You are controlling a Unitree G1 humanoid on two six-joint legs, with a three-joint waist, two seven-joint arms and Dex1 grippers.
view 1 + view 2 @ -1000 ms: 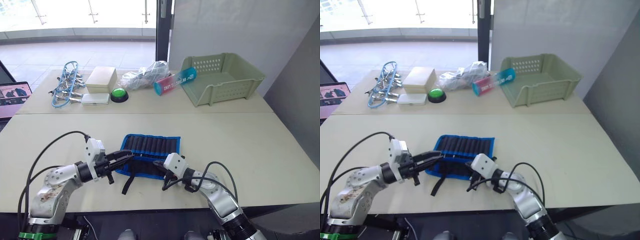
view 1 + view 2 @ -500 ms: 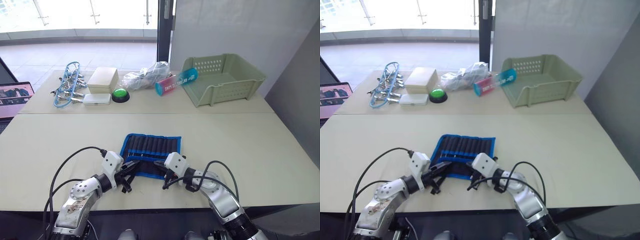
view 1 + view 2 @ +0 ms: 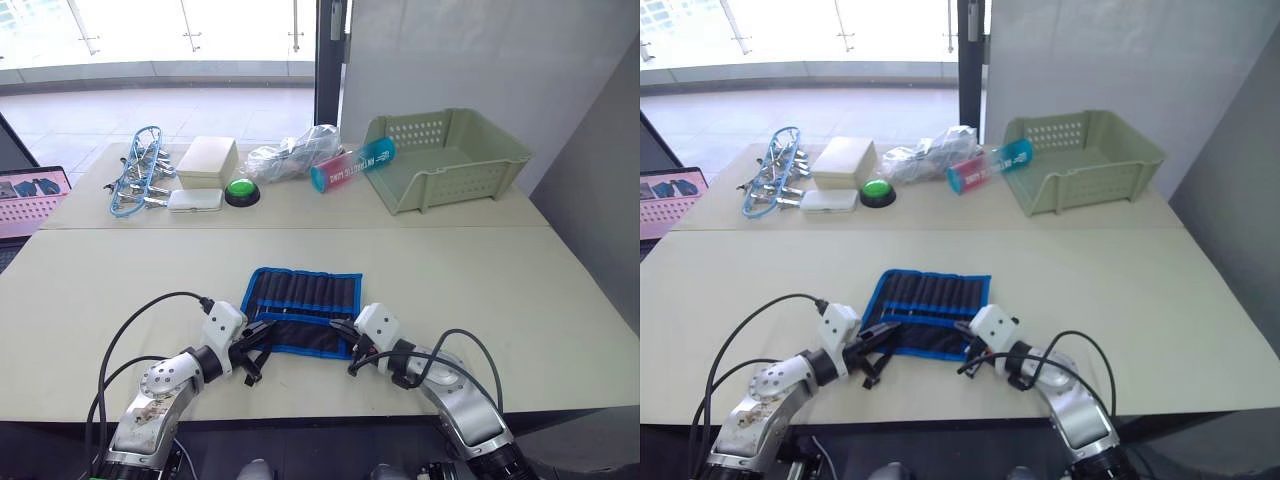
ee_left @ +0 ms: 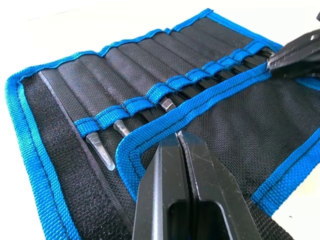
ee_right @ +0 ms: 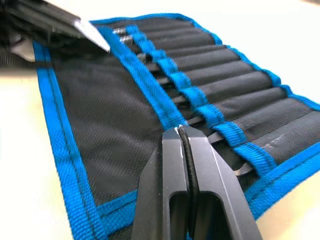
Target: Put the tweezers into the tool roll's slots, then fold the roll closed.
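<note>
We see the tool roll (image 3: pixel 302 310) open near the table's front edge, tweezers (image 4: pixel 150 107) already in its slots (image 5: pixel 200 97), and our left gripper (image 4: pixel 181 142) and right gripper (image 5: pixel 181 135), both pressed together, at its near flap, so folding seems next.

The tool roll (image 3: pixel 300 309), black fabric edged in bright blue, lies open and flat at lower centre, its near flap folded over; tweezers (image 4: pixel 150 116) sit tucked in the slots (image 4: pixel 165 90).
</note>
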